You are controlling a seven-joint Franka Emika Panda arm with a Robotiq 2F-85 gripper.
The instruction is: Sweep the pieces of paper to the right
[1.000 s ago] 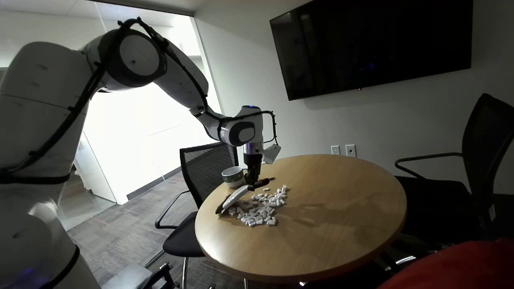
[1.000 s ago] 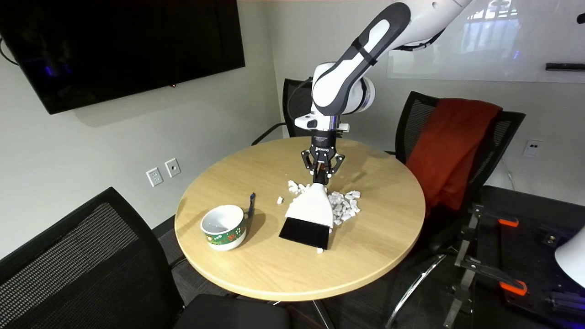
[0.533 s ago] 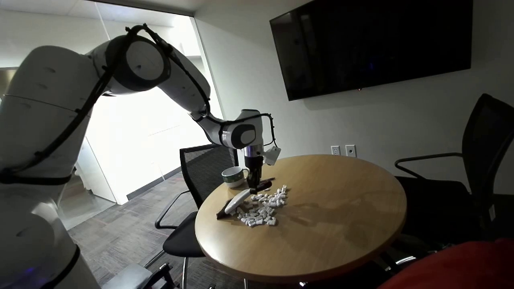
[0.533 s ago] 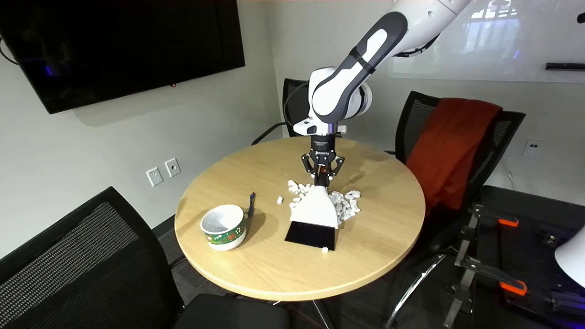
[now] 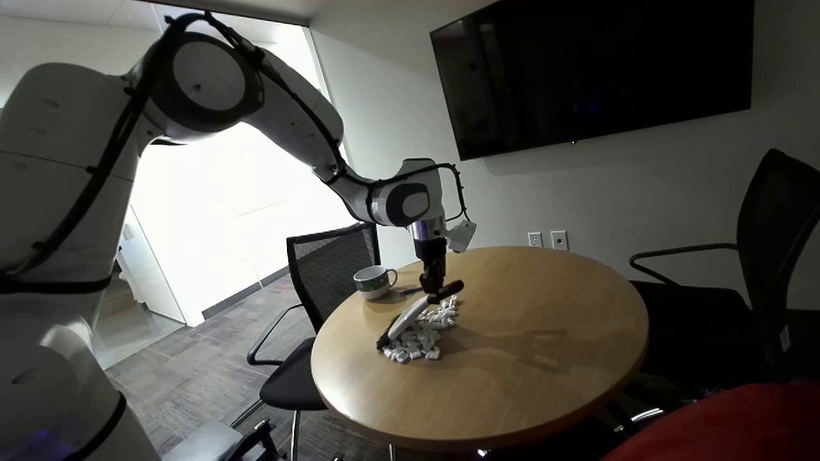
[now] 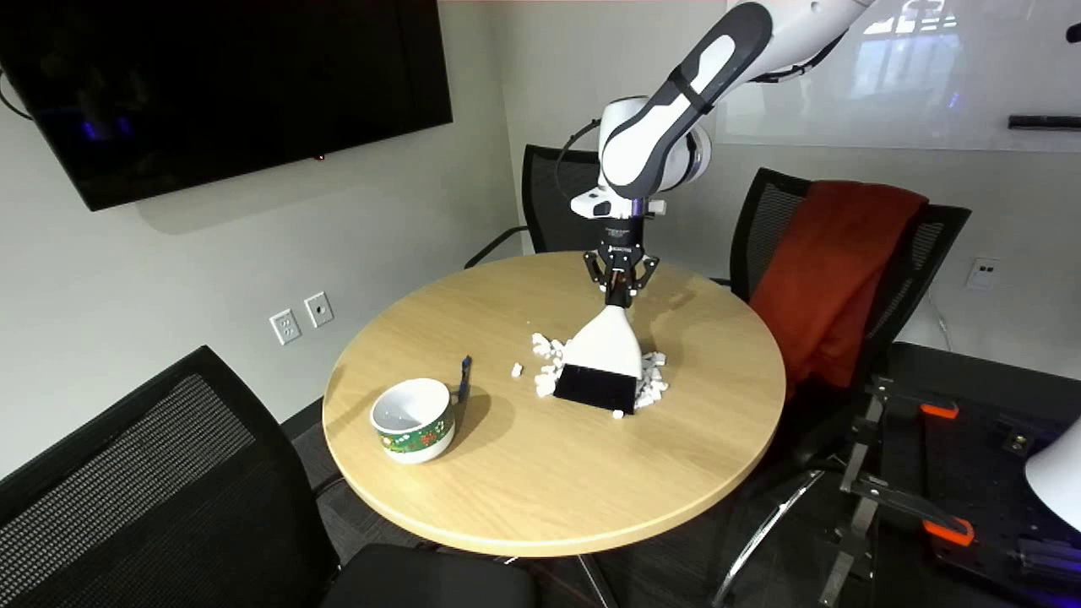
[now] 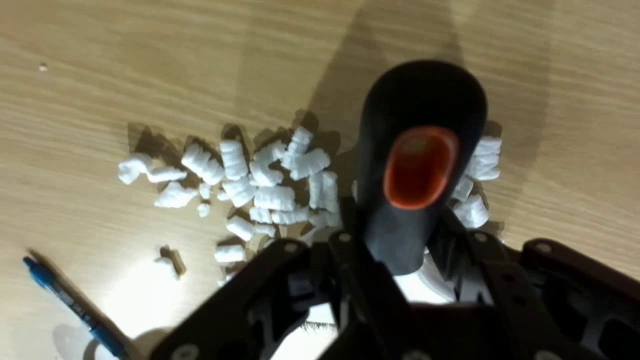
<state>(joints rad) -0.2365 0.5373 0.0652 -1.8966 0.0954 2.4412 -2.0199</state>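
Amid foam pieces, a brush

In both exterior views the brush hides some of the pieces of foam and the top edge crops the television, while in the wrist view the gripper covers much of the brush and a speck on the table is too small to identify.

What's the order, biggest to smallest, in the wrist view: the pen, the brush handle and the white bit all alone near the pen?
1. Brush handle
2. Pen
3. Lone white bit
The handle is nearer the camera, which makes it look extra big.
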